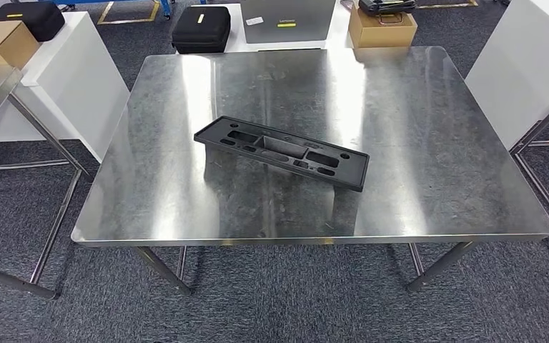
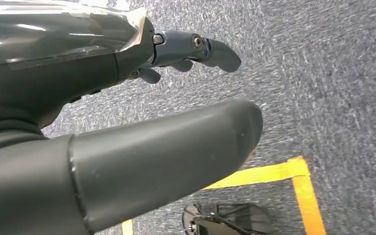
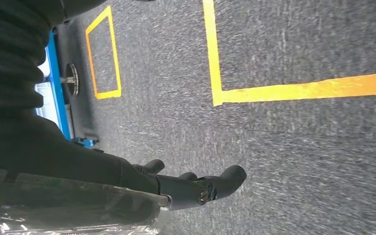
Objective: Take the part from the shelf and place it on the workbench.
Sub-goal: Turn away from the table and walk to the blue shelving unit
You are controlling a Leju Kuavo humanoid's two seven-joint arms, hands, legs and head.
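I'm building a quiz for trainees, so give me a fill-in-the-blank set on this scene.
1. The black part lies on the steel ____.
2. The left hand holds ____.
3. Below the right hand, the tape lines on the carpet are ____.

Missing words: workbench; nothing; yellow

Left hand (image 2: 176, 93) hanging above grey carpet (image 2: 323, 73), holding nothing, thick grey thumb (image 2: 166, 156) apart from the darker fingers (image 2: 210, 51); yellow floor tape (image 2: 293, 178) forms a corner on the carpet beyond the thumb.
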